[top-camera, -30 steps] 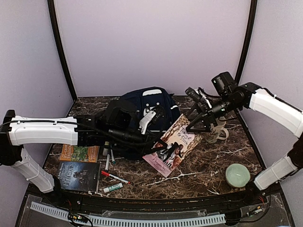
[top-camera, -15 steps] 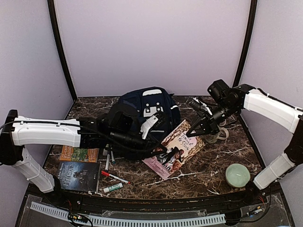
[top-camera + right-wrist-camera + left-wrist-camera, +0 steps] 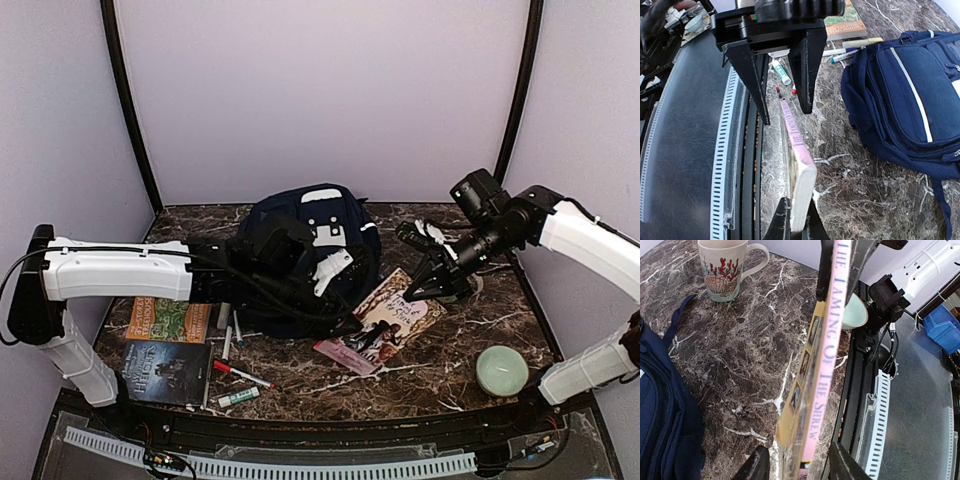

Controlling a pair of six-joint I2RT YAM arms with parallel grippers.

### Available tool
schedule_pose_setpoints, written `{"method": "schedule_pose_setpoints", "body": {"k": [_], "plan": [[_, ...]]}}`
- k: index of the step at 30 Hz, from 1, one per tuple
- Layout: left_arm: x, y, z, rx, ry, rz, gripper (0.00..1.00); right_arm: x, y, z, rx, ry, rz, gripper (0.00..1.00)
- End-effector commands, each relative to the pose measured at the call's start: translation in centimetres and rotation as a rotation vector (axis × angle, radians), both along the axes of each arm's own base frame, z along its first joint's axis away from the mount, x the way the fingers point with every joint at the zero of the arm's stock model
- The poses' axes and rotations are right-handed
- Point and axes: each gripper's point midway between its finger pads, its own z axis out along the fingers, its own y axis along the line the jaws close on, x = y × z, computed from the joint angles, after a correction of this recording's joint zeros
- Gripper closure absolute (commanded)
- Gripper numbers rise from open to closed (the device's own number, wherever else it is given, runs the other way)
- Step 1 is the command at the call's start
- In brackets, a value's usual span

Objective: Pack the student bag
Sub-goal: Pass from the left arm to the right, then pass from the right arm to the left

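The student bag [image 3: 305,225], a navy backpack with white stripes, stands at the back centre of the marble table and shows too in the right wrist view [image 3: 905,100]. A pink-spined paperback [image 3: 385,318] is held off the table on edge between both arms. My right gripper [image 3: 795,220] is shut on its right end. My left gripper [image 3: 797,462] stands open around the book's [image 3: 827,350] other end, both fingers clear of the covers. The right wrist view shows those left gripper [image 3: 785,107] fingers straddling the book [image 3: 797,165].
A coral-patterned mug [image 3: 722,267] stands at the back right, a pale green bowl [image 3: 501,371] at the front right. Two books [image 3: 168,322] [image 3: 167,372] and several markers [image 3: 240,378] lie at the front left. The table's front edge carries a black rail [image 3: 747,150].
My right gripper has closed on the book's right end. My left gripper has opened and let go of the book. The book has swung lower and to the right.
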Motion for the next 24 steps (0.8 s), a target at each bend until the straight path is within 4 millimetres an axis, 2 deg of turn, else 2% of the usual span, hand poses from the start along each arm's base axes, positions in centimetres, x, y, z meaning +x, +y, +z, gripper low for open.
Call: {"method": "schedule_pose_setpoints", "body": {"k": [1,8,14,17,19,21,23,24], "plan": [[1.1,-1.0,-0.4,0.021,-0.07,-0.014,0.55,0.4,0.0,-1.3,-0.057,-0.001,0.001,1.0],[2.9,-2.3,-0.3,0.03,-0.173,-0.015,0.54,1.4,0.5,-2.1,-0.088,-0.004,0.022,1.0],[3.3,-3.1,-0.6,0.049,-0.153,-0.045,0.71,2.3,1.1,-1.4,-0.097,-0.02,0.048,1.0],[3.7,-3.4,-0.5,0.048,-0.135,-0.052,0.87,2.6,1.6,-0.7,-0.077,-0.017,0.051,1.0],[4.2,-3.3,0.4,0.031,-0.138,-0.035,0.95,3.0,1.6,-0.4,-0.063,-0.001,0.037,0.99],[4.9,-2.9,1.8,-0.019,-0.138,-0.011,0.99,3.4,1.2,0.1,-0.016,0.037,0.01,0.84],[5.7,-2.3,3.4,-0.083,-0.127,0.012,1.0,4.3,0.5,0.8,0.032,0.057,-0.032,0.59],[6.1,-1.9,4.3,-0.116,-0.117,0.018,1.0,5.0,0.2,1.5,0.07,0.058,-0.067,0.51]]}}
